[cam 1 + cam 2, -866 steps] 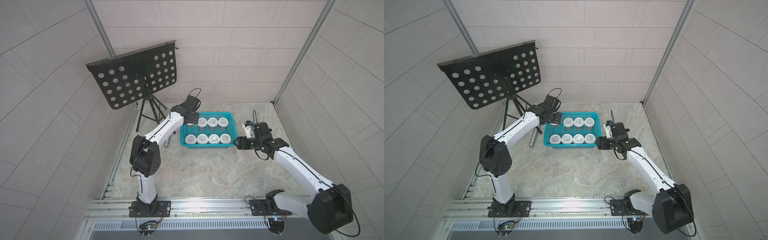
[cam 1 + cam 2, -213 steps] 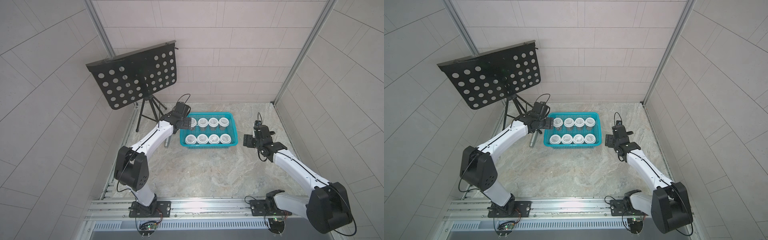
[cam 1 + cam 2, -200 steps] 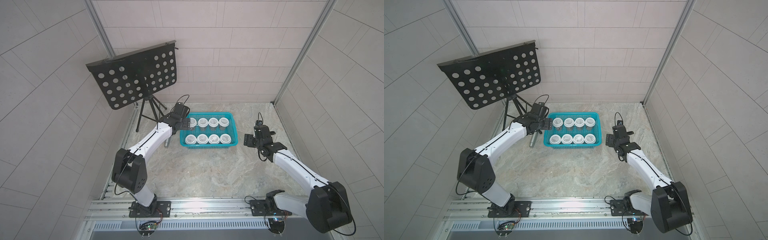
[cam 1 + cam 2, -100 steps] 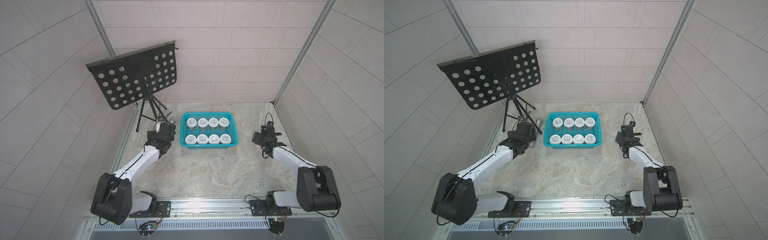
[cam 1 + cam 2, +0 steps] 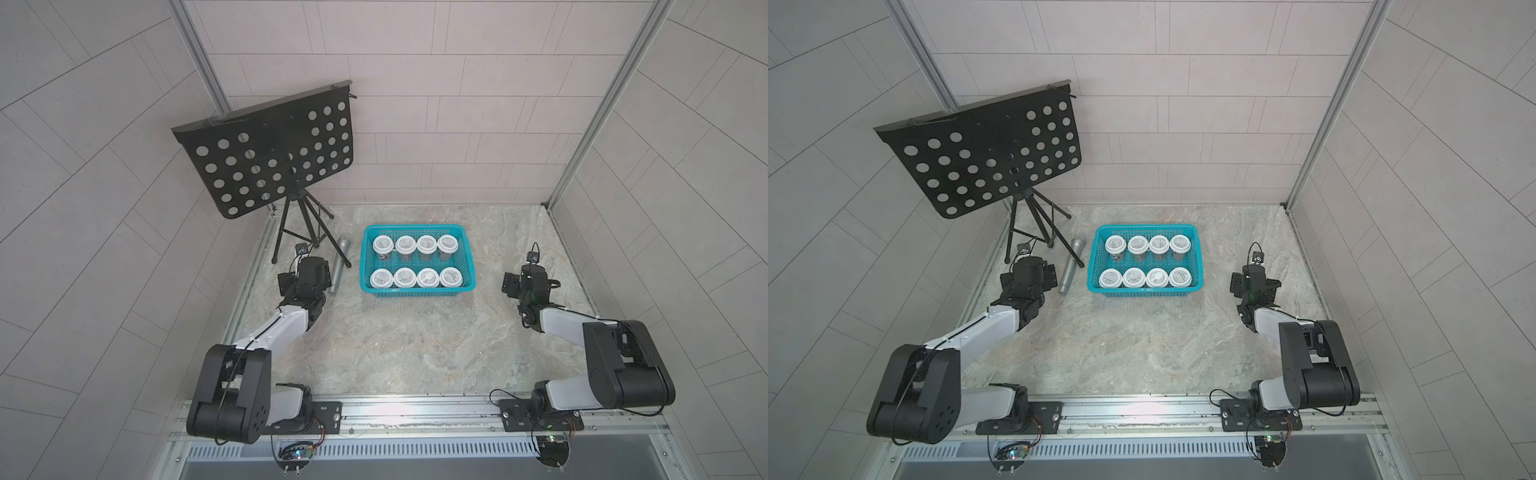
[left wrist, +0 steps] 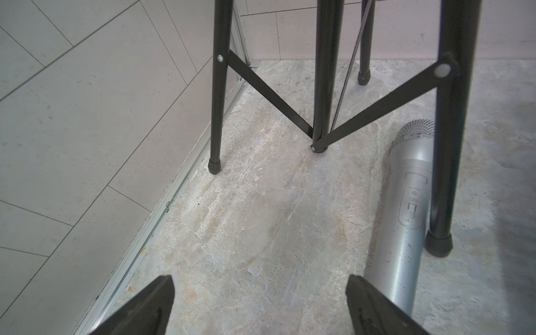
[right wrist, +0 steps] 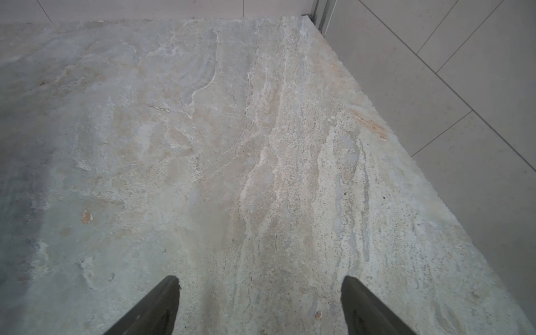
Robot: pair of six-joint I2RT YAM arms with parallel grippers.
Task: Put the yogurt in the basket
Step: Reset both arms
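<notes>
In both top views the teal basket (image 5: 411, 227) (image 5: 1146, 227) stands at the middle back of the stone table. It holds several yogurt cups (image 5: 405, 277) (image 5: 1133, 277) with white lids, upright in two rows. My left gripper (image 5: 309, 272) (image 5: 1030, 274) hangs left of the basket, apart from it. In the left wrist view it (image 6: 259, 285) is open over bare stone. My right gripper (image 5: 530, 282) (image 5: 1252, 282) hangs right of the basket. It (image 7: 261, 285) is open over bare stone, holding nothing.
A black perforated music stand (image 5: 270, 153) on a tripod stands at the back left. A grey microphone (image 5: 338, 266) (image 6: 406, 203) lies between a tripod leg (image 6: 443, 174) and the basket, close to my left fingers. Tiled walls enclose three sides.
My left gripper left a cup in the basket's far left corner, opened wide and drew back to the left. My right arm pulled back from the basket to the right.
</notes>
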